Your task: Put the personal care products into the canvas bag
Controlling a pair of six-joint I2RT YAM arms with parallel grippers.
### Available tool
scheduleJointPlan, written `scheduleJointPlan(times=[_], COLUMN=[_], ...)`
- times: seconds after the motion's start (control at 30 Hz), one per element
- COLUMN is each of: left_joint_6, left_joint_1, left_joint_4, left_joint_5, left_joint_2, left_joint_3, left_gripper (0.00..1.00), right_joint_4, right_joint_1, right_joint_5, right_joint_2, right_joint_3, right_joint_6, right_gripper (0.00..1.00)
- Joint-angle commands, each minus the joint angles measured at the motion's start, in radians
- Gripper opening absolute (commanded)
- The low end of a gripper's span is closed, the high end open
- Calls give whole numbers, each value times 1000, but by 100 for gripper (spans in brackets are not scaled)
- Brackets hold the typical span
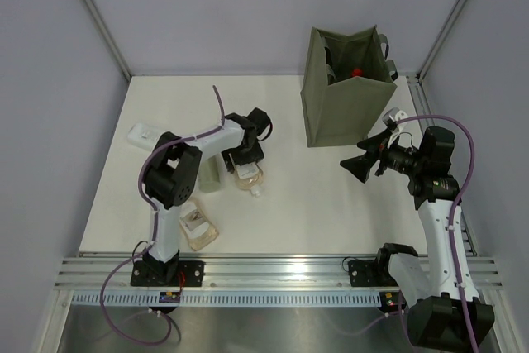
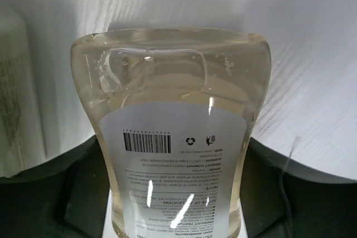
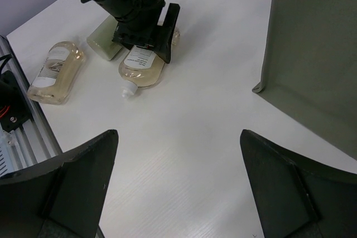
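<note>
Amber pouch (image 1: 249, 178): lay flat on the white table (image 1: 314, 196), left of centre, its spout pointing toward 5 o'clock.
Left gripper (image 1: 248, 164): stood over that pouch, one finger pressed to each side; the wrist view showed the white label and barcode filling the gap between them.
Right gripper (image 1: 360, 161): hung above bare table with its fingers spread wide, nothing between them.
Canvas bag (image 1: 345, 109): stood upright at 1 o'clock on the table, mouth open, a red cap (image 1: 357, 72) showing inside; the right gripper was just off its 6 o'clock corner.
Second pouch (image 1: 199, 230): lay at 7 o'clock, near the left arm's base.
Pale bottle (image 1: 211, 176): lay just beside the gripped pouch, at its 9 o'clock.
Flat white bottle (image 1: 144, 134): lay at 10 o'clock, by the table's left edge.
</note>
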Motion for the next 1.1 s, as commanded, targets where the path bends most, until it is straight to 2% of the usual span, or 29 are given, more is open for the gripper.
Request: scheduleJointPlan(times=[0.0, 0.03, 0.07, 0.1, 0.27, 0.37, 0.4, 0.47, 0.57, 0.6, 0.67, 0.7, 0.77, 0.8, 0.87, 1.0, 1.07], left_joint_6=[175, 210, 244, 298, 373, 349, 326, 301, 226, 174, 130, 78, 37, 22, 23, 46, 57], left_joint_1=[3, 5, 6, 8, 12, 14, 14, 14, 14, 12, 14, 14, 14, 14, 14, 14, 17], left_joint_4=[188, 234, 274, 348, 583, 809, 854, 983, 1127, 1167, 1289, 1330, 1440, 1457, 1494, 1522, 1478], left_joint_5=[111, 154, 193, 283, 573, 802, 840, 903, 986, 1024, 1046, 1053, 1060, 1058, 1066, 1073, 1037], left_joint_2=[-32, -67, -82, -99, -240, -321, -340, -374, -428, -447, -470, -496, -518, -524, -543, -587, -627], left_joint_3=[-82, -118, -132, -143, -243, -304, -323, -379, -438, -480, -530, -585, -629, -646, -686, -758, -780], left_gripper=[55, 23, 9, 0, 0, 0, 0, 0, 0, 0, 0, 0, 0, 0, 0, 0, 0], right_joint_4=[42, 42, 42, 43, -32, -211, -319, -380, -338, -270, -183, -103, -52, -17, 12, 31, 49], right_joint_1=[-6, -9, -9, -9, -6, 30, 50, 95, 211, 290, 369, 403, 474, 490, 500, 521, 543], right_joint_5=[-36, -36, -36, -37, -77, -77, -42, 9, 142, 252, 367, 488, 632, 651, 641, 601, 569], right_joint_2=[4, 4, 1, -1, 69, 185, 213, 272, 306, 309, 307, 307, 313, 319, 350, 413, 430], right_joint_3=[-4, -4, -5, -5, 42, 149, 180, 243, 266, 266, 245, 236, 231, 234, 263, 334, 343], right_joint_6=[1, 4, 7, 15, 3, -92, -170, -203, -93, 12, 152, 311, 437, 531, 616, 667, 651], right_gripper=[100, 100, 99, 99, 99, 98, 98, 97, 98, 99, 99, 100, 100, 100, 99, 100, 100])
